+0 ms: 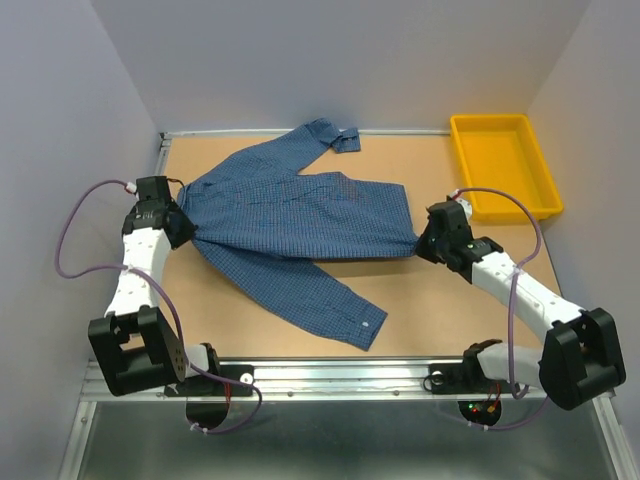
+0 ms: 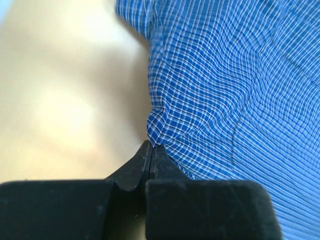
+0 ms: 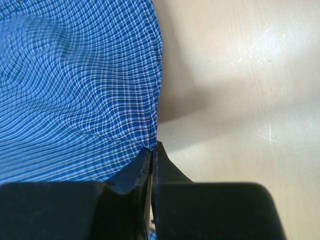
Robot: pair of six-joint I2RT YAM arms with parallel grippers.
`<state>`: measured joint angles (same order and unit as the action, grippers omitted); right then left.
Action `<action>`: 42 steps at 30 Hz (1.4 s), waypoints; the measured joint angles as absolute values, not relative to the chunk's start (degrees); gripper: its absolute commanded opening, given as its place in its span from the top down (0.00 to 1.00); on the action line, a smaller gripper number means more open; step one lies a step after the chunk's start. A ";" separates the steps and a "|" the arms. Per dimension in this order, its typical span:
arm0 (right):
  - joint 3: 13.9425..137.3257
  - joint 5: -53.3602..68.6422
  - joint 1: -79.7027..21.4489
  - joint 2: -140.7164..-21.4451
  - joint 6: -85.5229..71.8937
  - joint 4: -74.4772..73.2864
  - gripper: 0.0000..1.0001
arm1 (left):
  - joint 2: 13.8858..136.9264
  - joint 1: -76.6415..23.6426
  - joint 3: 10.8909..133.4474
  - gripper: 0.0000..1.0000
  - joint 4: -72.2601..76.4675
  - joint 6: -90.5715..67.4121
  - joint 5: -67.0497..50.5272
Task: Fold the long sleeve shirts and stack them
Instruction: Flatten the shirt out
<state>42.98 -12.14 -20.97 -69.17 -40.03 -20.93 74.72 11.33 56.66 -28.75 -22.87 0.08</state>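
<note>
One long sleeve shirt (image 1: 290,215) of blue check cloth lies spread across the middle of the table, collar end to the left, hem to the right. One sleeve (image 1: 330,135) runs to the back, the other sleeve (image 1: 310,295) angles toward the front. My left gripper (image 1: 186,231) is shut on the shirt's left edge; the left wrist view shows cloth (image 2: 225,85) puckered at the tips of the left gripper (image 2: 152,145). My right gripper (image 1: 424,246) is shut on the hem corner, and cloth (image 3: 75,85) meets the right gripper (image 3: 154,146) at its tips.
A yellow tray (image 1: 505,163) stands at the back right corner. Grey walls close in the table on the left, back and right. A metal rail (image 1: 330,375) runs along the near edge between the arm bases.
</note>
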 measured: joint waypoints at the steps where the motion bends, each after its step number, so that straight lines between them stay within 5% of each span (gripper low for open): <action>1: 43.31 -12.21 -20.97 -69.01 -39.92 -21.15 1.00 | 73.84 11.33 57.91 1.00 -29.98 -22.35 0.91; 7: 43.88 -10.52 -20.99 -67.24 -39.77 -26.46 0.99 | 71.22 11.35 59.00 0.99 -36.56 -20.36 3.46; 10: 43.81 -7.68 -20.97 -64.77 -39.57 -30.20 0.98 | 71.20 11.35 58.96 0.87 -38.37 -19.70 4.10; 12: 43.77 -5.26 -20.97 -63.35 -39.18 -32.51 0.83 | 71.07 11.35 58.96 0.75 -39.13 -19.38 4.78; 13: 43.72 -3.20 -20.97 -62.50 -38.70 -34.30 0.77 | 70.98 11.35 58.96 0.55 -39.38 -19.31 5.02; 17: 43.68 3.84 -20.97 -63.64 -35.42 -39.75 0.52 | 68.93 11.38 58.98 0.27 -40.14 -18.50 5.69; 18: 43.72 5.82 -20.97 -64.82 -34.20 -41.50 0.40 | 68.18 11.38 59.07 0.24 -40.23 -18.41 5.58; 21: 44.73 7.64 -20.97 -67.85 -31.81 -45.87 0.34 | 66.70 11.38 60.66 0.15 -40.14 -18.28 3.49; 28: 63.57 1.74 -19.88 -79.61 -27.29 -46.76 0.34 | 71.24 3.88 63.24 0.19 -34.87 -19.00 -4.25; 36: 80.16 0.43 -10.39 -97.38 -25.52 -35.97 0.34 | 92.12 -10.90 70.35 0.26 -26.92 -21.10 -10.83; 39: 83.81 0.91 -7.70 -104.44 -26.24 -32.84 0.34 | 99.29 -14.41 73.54 0.38 -24.58 -21.17 -11.88; 40: 85.43 1.26 -7.11 -107.15 -26.57 -31.97 0.35 | 100.88 -15.27 74.04 0.57 -23.94 -21.26 -12.32; 42: 88.18 2.00 -6.68 -111.11 -26.79 -31.14 0.35 | 103.70 -16.67 74.48 0.63 -22.50 -21.69 -13.23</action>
